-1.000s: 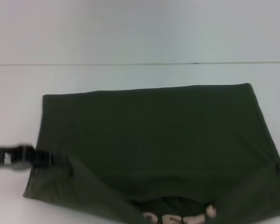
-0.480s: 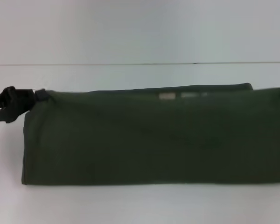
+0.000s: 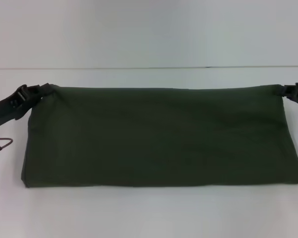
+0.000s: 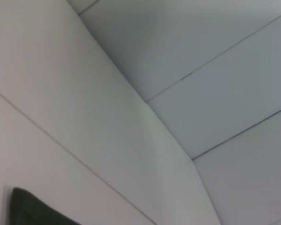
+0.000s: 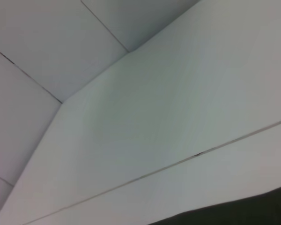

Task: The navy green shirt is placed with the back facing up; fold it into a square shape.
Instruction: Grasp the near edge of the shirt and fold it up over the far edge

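Left gripper (image 3: 39,91) is pinching the shirt's 10 o'clock corner; right gripper (image 3: 288,90) is pinching the 2 o'clock corner. The navy green shirt (image 3: 159,136) is lying folded into a wide band on the white table (image 3: 149,213). Only the head view is showing both low, outstretched arms; wrist views are catching just dark cloth edges.

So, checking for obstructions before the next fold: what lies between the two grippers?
Only the navy green shirt, in the head view: its far edge spans from the left gripper to the right gripper, each at a far corner.
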